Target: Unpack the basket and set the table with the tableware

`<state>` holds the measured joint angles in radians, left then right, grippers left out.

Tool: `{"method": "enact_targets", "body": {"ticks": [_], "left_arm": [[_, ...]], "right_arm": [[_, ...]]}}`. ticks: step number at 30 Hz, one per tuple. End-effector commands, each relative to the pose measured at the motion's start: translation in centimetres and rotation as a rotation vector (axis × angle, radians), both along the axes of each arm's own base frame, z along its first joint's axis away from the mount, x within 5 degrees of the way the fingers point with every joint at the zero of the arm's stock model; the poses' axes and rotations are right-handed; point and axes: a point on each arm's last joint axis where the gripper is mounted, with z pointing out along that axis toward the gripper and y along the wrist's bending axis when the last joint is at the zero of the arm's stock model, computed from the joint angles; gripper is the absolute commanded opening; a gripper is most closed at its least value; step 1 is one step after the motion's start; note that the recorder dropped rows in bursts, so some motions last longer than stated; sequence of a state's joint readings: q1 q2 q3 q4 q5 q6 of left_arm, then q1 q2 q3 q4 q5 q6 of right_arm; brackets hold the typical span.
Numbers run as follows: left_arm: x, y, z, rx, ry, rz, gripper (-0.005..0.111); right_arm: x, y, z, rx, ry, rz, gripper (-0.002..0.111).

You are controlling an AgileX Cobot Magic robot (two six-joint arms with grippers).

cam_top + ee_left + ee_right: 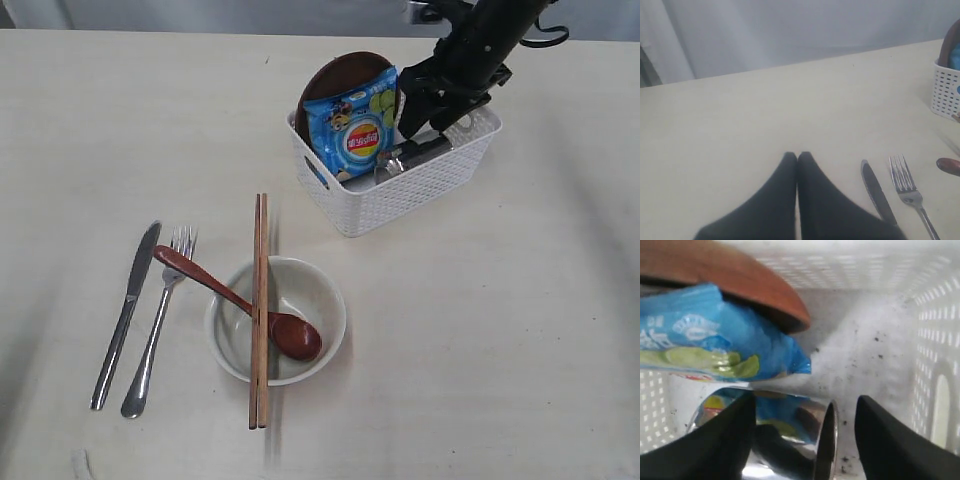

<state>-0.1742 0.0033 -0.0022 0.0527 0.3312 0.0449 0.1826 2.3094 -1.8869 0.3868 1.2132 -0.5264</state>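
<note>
A: How does the right pincer (805, 400) stand?
B: Jaws wide apart, holding nothing, down inside the basket (935, 340); the rim of the steel cup (790, 435) shows between them; the cup lies on its side on the basket floor; whether a finger touches it I cannot tell.
A: So the cup is the step in hand; what makes the grasp good?
B: I judge it wants one finger inside the mouth and one outside, pinching the wall; polished steel is slippery and round, so a grip across the body may roll it away.
A: What crowds it?
B: The blue chips packet (715, 350) sits right against the cup, and the brown plate (740, 275) leans behind the packet; lift slowly, straight up, so the packet is not dragged out too.
A: And where to put it?
B: On the table (500, 350), upright, near the bowl (300, 290) but apart from it; the chopsticks (260, 300) and the wooden spoon (230, 295) rest across the bowl; the knife (125, 315) and fork (160, 320) lie beside it on the left.
A: The left pincer (797, 157)?
B: Closed, empty, well above the table, with the knife in view ahead; apart from the basket.
</note>
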Motion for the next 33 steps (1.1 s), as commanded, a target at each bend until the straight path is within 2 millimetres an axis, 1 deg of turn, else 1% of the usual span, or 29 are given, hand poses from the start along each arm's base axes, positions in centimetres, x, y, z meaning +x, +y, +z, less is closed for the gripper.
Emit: {"method": "enact_targets", "body": {"ticks": [1,4,8,13,20,23,28,30,33], "left_arm": [[0.0,0.0,0.0,-0.003,-0.007,0.002,0.000],[0.0,0.0,0.0,-0.003,-0.007,0.002,0.000],[0.0,0.0,0.0,-0.003,-0.007,0.002,0.000],[0.0,0.0,0.0,-0.003,-0.007,0.002,0.000],[0.0,0.0,0.0,-0.003,-0.007,0.002,0.000],[0.0,0.0,0.0,-0.003,-0.007,0.002,0.000],[0.0,0.0,0.0,-0.003,-0.007,0.002,0.000],[0.0,0.0,0.0,-0.003,-0.007,0.002,0.000],[0.0,0.0,0.0,-0.003,-0.007,0.002,0.000]], "right_arm": [[0.0,0.1,0.0,0.031,0.001,0.023,0.056],[-0.1,0.1,0.2,0.038,0.000,0.018,0.056],[-0.1,-0.1,0.1,0.008,0.019,-0.033,0.056],[-0.1,-0.6,0.0,-0.052,0.055,-0.147,0.056],[0.0,-1.5,-0.3,-0.155,0.073,-0.264,0.056],[-0.1,-0.9,-0.1,-0.108,0.085,-0.266,0.056],[-0.5,1.4,0.4,-0.005,0.093,-0.207,0.056],[-0.7,1.8,0.7,0.001,0.087,-0.194,0.056],[-0.8,1.9,1.2,0.004,0.075,-0.189,0.056]]}}
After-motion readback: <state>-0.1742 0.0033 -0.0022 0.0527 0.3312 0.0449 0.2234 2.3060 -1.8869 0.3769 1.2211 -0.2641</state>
